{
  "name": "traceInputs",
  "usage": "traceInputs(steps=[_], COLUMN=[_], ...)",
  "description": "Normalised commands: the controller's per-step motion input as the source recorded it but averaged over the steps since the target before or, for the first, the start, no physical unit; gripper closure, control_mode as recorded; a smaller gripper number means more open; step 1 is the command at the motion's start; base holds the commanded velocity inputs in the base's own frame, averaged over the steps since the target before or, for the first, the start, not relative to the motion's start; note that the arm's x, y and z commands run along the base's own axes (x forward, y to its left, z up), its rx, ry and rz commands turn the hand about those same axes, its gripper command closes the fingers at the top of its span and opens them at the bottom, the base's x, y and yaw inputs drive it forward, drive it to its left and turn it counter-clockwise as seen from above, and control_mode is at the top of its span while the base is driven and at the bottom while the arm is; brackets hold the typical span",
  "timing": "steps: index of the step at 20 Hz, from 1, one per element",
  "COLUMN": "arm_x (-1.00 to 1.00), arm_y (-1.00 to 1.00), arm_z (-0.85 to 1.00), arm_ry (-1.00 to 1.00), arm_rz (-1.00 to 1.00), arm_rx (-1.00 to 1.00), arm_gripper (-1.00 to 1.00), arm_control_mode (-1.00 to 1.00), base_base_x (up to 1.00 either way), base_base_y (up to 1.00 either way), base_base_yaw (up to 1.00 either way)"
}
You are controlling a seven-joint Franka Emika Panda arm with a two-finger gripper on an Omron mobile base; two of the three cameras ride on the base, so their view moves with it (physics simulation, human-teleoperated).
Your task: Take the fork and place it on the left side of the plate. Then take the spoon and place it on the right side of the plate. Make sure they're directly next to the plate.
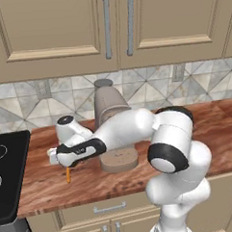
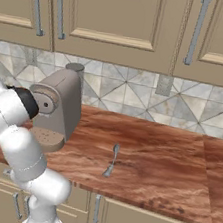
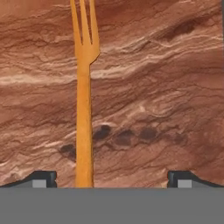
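— Fork first: where is the slender orange fork [image 3: 84,109]?

— Flat on the reddish-brown wooden counter [image 3: 166,87]. In the hand view its handle runs from 6 o'clock up to the tines at 12, nearer the left dark fingertip [image 3: 43,177] than the right.

— And the two-finger gripper [image 3: 111,179]?

— Spread wide above the fork, holding nothing.

— The small silver-grey metal spoon [image 2: 112,160]?

— Right base view, lying on the counter at about 3 o'clock from the grey-beige coffee machine [image 2: 58,106], well apart.

— Any brand names or lettering?

— None I can read anywhere.
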Motion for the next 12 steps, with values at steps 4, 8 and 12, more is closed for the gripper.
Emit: traceInputs(steps=[4, 8, 12], arm_x=[0.26, 0.26, 0.27], arm_y=[0.22, 0.18, 0.19], arm_z=[-0.22, -0.26, -0.31], arm_ry=[-0.01, 0.0, 0.0], arm_rz=[-0.08, -0.07, -0.07], arm_rx=[0.0, -0.01, -0.03], arm_gripper=[-1.0, -1.0, -1.0], arm_control_mode=[-1.0, -1.0, -1.0], base_base_x=[0.0, 0.0, 0.0], base_base_y=[0.0, 0.0, 0.0], base_base_yaw=[0.0, 0.0, 0.0])
